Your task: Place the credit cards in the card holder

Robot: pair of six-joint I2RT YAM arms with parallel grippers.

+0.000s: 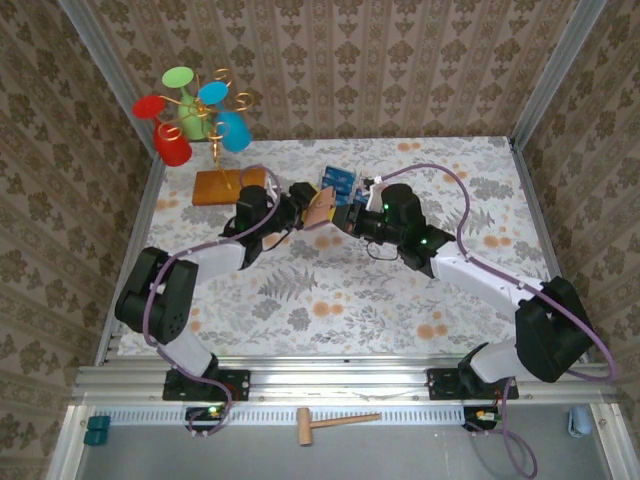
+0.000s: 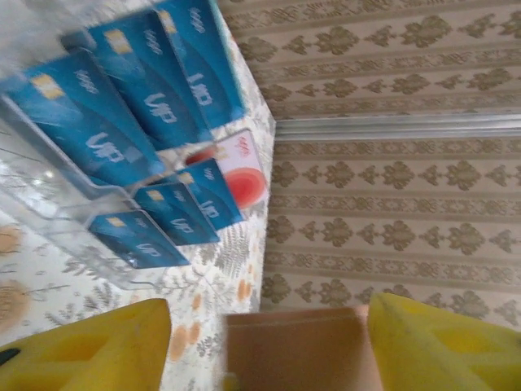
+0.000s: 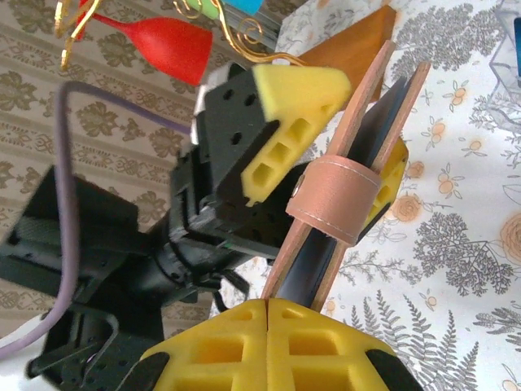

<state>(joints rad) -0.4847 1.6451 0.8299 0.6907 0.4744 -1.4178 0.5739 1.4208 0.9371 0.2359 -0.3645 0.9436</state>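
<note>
The tan-brown card holder (image 1: 318, 208) is held up on edge above the table's far middle, between both grippers, its two flaps slightly apart with a strap (image 3: 335, 198) around them. My right gripper (image 3: 267, 309) is shut on the lower edge of one flap. My left gripper (image 1: 296, 205) straddles the card holder (image 2: 297, 350) with yellow fingers (image 3: 297, 88) on either side; a gap shows beside one finger. Several blue credit cards (image 2: 89, 122) stand in a clear plastic tray (image 2: 49, 204) just behind, on the table (image 1: 338, 182).
An orange-brown wooden slab (image 1: 228, 186) with a gold stem and coloured glasses (image 1: 195, 115) stands at the back left. A white card with a red spot (image 2: 247, 175) lies in the tray. Patterned walls close three sides. A small wooden hammer (image 1: 330, 424) lies off the table, near side.
</note>
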